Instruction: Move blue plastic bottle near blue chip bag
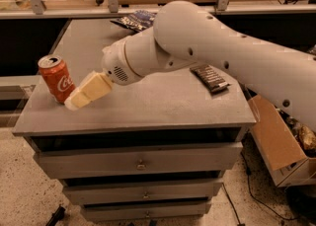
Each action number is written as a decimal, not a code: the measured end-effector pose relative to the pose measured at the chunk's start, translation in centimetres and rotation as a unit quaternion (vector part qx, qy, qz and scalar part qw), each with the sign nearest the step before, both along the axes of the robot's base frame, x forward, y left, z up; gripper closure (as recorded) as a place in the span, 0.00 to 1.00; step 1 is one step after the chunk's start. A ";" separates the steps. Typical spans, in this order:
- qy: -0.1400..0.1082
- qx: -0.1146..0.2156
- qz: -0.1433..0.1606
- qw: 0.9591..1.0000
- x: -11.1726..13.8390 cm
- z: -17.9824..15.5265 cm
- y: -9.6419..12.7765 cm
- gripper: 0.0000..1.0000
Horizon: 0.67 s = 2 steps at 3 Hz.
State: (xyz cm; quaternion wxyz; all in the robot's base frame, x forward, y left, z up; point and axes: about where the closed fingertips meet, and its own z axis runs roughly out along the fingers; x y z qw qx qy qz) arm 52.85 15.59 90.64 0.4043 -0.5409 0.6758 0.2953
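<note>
The red-orange metal soda can with white script (56,78) is standing upright near the front-left corner of the grey worktop (163,104). The beige pincer (78,101) sits low, just beside the can's base. Honestly can't tell if it's apart or together. The dark-blue glossy foil snack bag (134,19) lies at the far edge, well apart from the can. A black rectangular bar packet (211,78) is over on the right.

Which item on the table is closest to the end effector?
The upright red soda can, front left, beside the end effector. The black packet and blue bag lie farther off.
</note>
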 end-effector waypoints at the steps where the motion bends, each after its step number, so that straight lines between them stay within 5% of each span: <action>1: 0.016 0.016 -0.037 0.999 0.8 -0.1 0.6 0.00; 2: 0.029 0.034 -0.044 0.998 1.1 -0.1 1.7 0.00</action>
